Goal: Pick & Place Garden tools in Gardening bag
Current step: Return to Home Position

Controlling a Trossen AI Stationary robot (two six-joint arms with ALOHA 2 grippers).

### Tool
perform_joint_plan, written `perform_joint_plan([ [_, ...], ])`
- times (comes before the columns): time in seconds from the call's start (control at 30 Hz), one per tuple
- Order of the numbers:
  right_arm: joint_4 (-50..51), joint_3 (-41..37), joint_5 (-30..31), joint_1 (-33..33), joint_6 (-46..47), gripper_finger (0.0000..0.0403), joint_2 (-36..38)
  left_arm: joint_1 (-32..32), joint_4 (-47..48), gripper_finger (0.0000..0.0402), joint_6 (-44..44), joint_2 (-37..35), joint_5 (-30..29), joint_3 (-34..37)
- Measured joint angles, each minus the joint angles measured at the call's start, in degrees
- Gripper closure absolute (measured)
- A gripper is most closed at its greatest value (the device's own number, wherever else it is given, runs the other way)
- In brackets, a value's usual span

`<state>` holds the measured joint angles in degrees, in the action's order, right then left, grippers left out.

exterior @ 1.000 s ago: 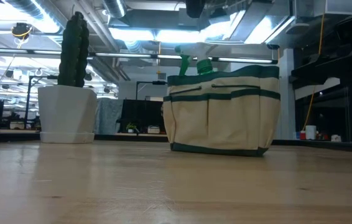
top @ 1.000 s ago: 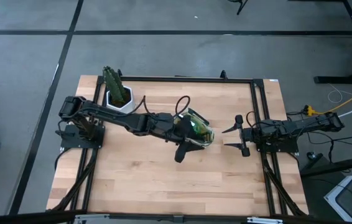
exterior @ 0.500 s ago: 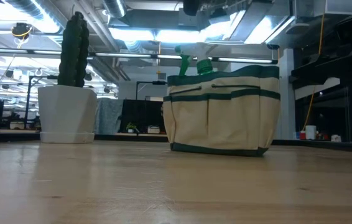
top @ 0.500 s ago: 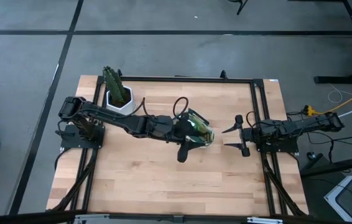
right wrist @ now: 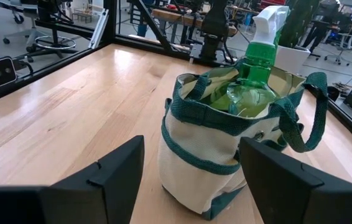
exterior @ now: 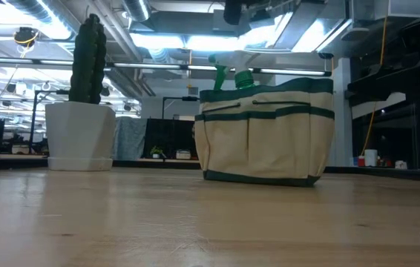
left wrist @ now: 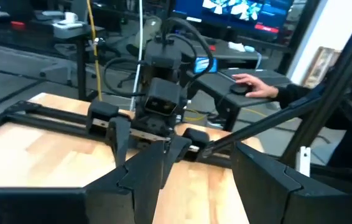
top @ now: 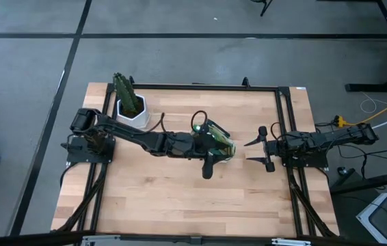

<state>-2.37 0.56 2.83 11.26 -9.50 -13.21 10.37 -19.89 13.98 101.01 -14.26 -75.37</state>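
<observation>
Packing seems done, we judge: spray bottle (right wrist: pixel 254 62) in gardening bag (exterior: pixel 266 137) mid-bench; left gripper (top: pixel 208 172) hovering by it, right gripper (top: pixel 251 151) at the right edge, fingers apart, empty.

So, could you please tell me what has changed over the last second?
The left gripper, fingers open and empty, shifted slightly toward the right gripper, above the gardening bag; nothing was grasped or released. The bag, the green spray bottle standing in it, the potted plant and the open right gripper stayed put.
</observation>
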Motion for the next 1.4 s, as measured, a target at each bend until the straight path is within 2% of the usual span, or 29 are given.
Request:
perform_joint_plan([
  [0.4,0.0,0.0,0.02,0.0,0.0,0.0138,0.01,1.21,-7.19,0.0219,-4.75,2.58,-4.79,0.59],
  [0.57,0.0,0.0,0.04,-0.01,0.0,0.0138,0.0,1.49,-21.96,0.0219,-7.11,2.56,-4.2,8.69],
  [0.77,0.0,0.0,0.03,0.01,0.0,0.0138,0.01,2.01,-40.52,0.0219,-4.93,2.56,-4.14,20.74],
  [0.87,0.0,0.0,0.02,-0.01,0.0,0.0138,0.0,2.41,-46.22,0.0219,-5.19,2.5,-4.07,24.14],
  [1.1,0.0,0.0,0.02,0.0,0.0,0.0138,0.01,3.53,-46.31,0.0219,-4.23,-0.78,-5.25,29.37],
  [1.4,0.0,0.0,0.04,-0.01,0.0,0.0138,0.0,4.55,-42.57,0.0219,-7.13,-11.53,-6.76,35.93],
])
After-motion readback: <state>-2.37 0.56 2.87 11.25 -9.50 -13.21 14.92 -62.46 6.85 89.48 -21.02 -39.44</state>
